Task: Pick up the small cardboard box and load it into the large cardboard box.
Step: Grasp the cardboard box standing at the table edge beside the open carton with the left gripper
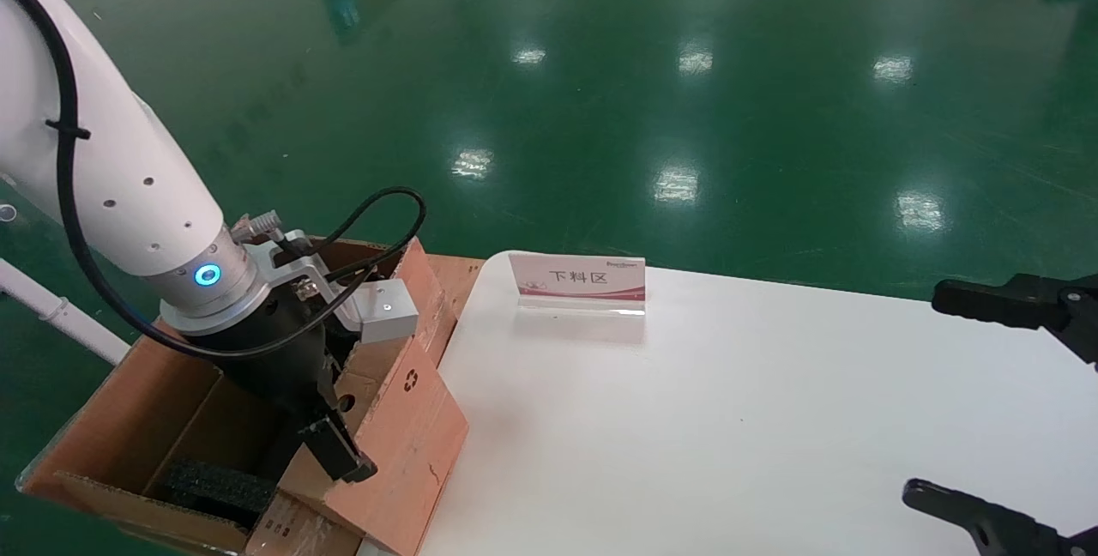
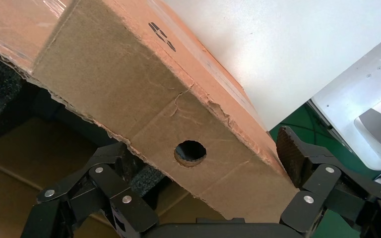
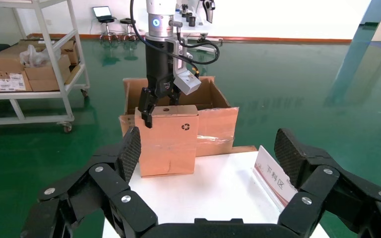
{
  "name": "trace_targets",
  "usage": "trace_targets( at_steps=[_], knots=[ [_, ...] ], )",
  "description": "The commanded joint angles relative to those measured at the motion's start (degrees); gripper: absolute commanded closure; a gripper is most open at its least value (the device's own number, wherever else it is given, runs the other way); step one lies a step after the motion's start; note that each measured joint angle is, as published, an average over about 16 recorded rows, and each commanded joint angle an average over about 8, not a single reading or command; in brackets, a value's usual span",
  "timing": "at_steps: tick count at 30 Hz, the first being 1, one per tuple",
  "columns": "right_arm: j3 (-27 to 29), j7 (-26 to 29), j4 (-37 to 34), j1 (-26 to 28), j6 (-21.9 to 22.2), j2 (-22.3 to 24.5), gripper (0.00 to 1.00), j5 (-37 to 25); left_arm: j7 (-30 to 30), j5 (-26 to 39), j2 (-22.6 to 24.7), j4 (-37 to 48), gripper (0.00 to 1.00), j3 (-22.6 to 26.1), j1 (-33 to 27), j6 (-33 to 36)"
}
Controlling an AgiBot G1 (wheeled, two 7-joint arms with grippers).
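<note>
Small box (image 1: 403, 419): one, tilted over the big box's (image 1: 137, 419) rim beside the table (image 1: 729, 419), straddled by open left gripper (image 1: 330, 427). One sign (image 1: 577, 279). Left wrist: fingers (image 2: 292, 153) straddle its holed end. Right wrist: right gripper (image 3: 208, 153) spread, empty.

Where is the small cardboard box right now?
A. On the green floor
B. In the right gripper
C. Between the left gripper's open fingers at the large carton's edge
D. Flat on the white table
C: the left gripper is open around the small cardboard box at the large cardboard box beside the table; the right gripper is open and empty.
</note>
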Motion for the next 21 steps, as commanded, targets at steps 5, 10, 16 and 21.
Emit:
trace_targets(
  at_steps=[5, 10, 16, 21],
  knots=[
    [0.0, 0.0, 0.0, 0.0, 0.0, 0.0, 0.22, 0.0, -0.05, -0.01, -0.03, 0.01, 0.71, -0.04, -0.03, 0.02],
    [0.0, 0.0, 0.0, 0.0, 0.0, 0.0, 0.85, 0.0, -0.11, -0.12, -0.09, -0.01, 1.0, -0.12, -0.1, 0.09],
    [0.0, 0.0, 0.0, 0.0, 0.0, 0.0, 1.0, 0.0, -0.14, -0.19, -0.13, -0.02, 1.0, -0.18, -0.16, 0.15],
    [0.0, 0.0, 0.0, 0.0, 0.0, 0.0, 1.0, 0.0, -0.16, -0.24, -0.14, -0.03, 1.0, -0.21, -0.19, 0.16]
  ],
)
